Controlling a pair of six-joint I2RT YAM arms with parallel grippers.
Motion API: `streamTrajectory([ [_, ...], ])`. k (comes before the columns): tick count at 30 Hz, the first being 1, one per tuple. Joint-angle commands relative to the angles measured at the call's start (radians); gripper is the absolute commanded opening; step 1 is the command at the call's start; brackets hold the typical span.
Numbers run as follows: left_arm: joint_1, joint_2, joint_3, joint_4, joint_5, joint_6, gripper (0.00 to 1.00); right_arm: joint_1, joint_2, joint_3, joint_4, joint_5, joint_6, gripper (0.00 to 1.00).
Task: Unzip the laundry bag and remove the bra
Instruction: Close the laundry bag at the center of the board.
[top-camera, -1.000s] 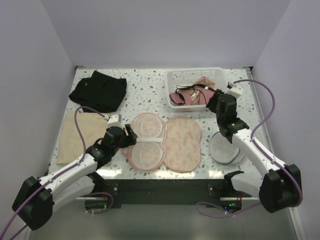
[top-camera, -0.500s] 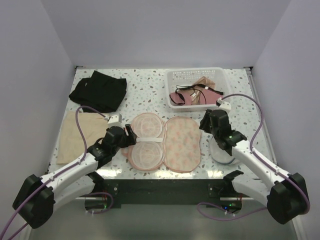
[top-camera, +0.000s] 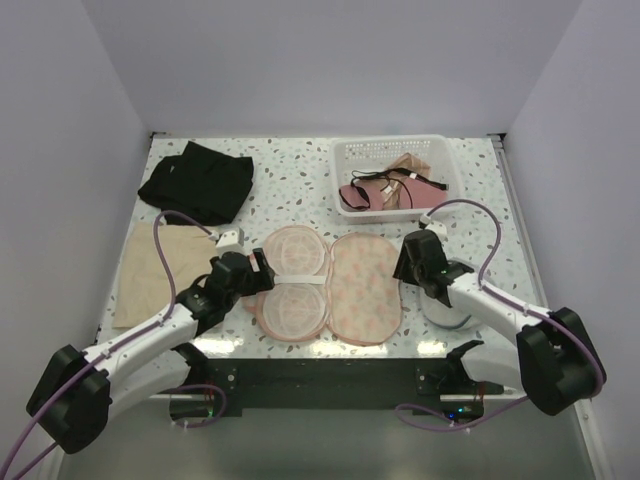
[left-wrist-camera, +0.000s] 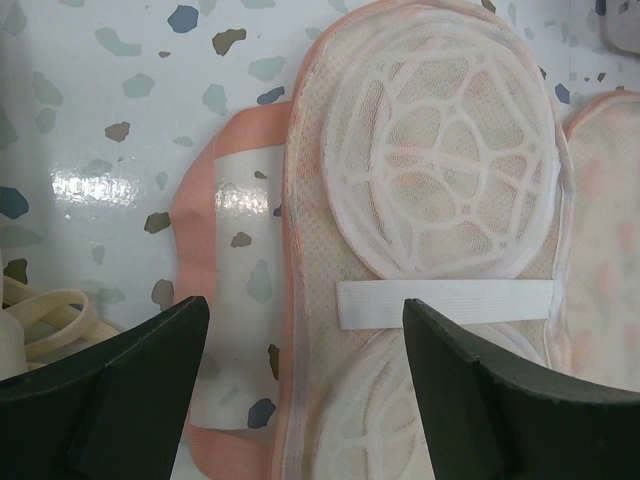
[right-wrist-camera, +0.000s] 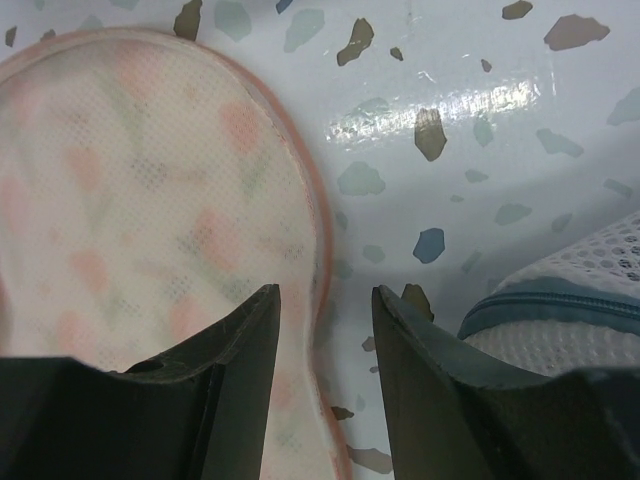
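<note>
Left gripper (left-wrist-camera: 305, 315) hangs released, jaws spread wide with nothing between them. The laundry bag (top-camera: 330, 290) lies under and ahead of it, already unzipped and folded out flat. The bag's long axis runs straight forward from the fingertips, so the jaws stand across its rim. Its domed half (left-wrist-camera: 440, 180) sits ahead toward the right finger, with a white strap (left-wrist-camera: 445, 302) crossing just beyond that fingertip. A salmon strap loop pokes out from under the rim on the left finger's side. It is the bag's handle.

Right gripper (right-wrist-camera: 325, 295) is partly open, gripping nothing, its jaws straddling the outer rim of the floral half (right-wrist-camera: 140, 200). A white mesh pouch (right-wrist-camera: 560, 290) lies just beside its right finger.
</note>
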Motion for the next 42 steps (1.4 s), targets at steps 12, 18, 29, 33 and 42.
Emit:
streamTrajectory([
  [12,-0.005,0.039,0.046,0.031,-0.036,0.008,0.87,0.049,0.043,-0.021,0.018,-0.035,0.059,0.43],
  [18,-0.005,0.034,0.040,0.033,-0.031,0.009,0.87,0.049,0.088,-0.018,0.015,-0.029,0.097,0.39],
  [29,-0.006,-0.012,0.000,0.046,-0.026,-0.001,0.87,0.049,0.121,-0.001,0.001,-0.019,0.127,0.11],
  [33,-0.006,-0.009,0.000,0.054,-0.016,0.005,0.87,0.051,0.102,-0.004,-0.007,-0.012,0.140,0.00],
  [42,-0.005,-0.015,-0.011,0.054,-0.011,-0.001,0.87,0.049,-0.010,0.022,-0.094,0.022,0.151,0.00],
])
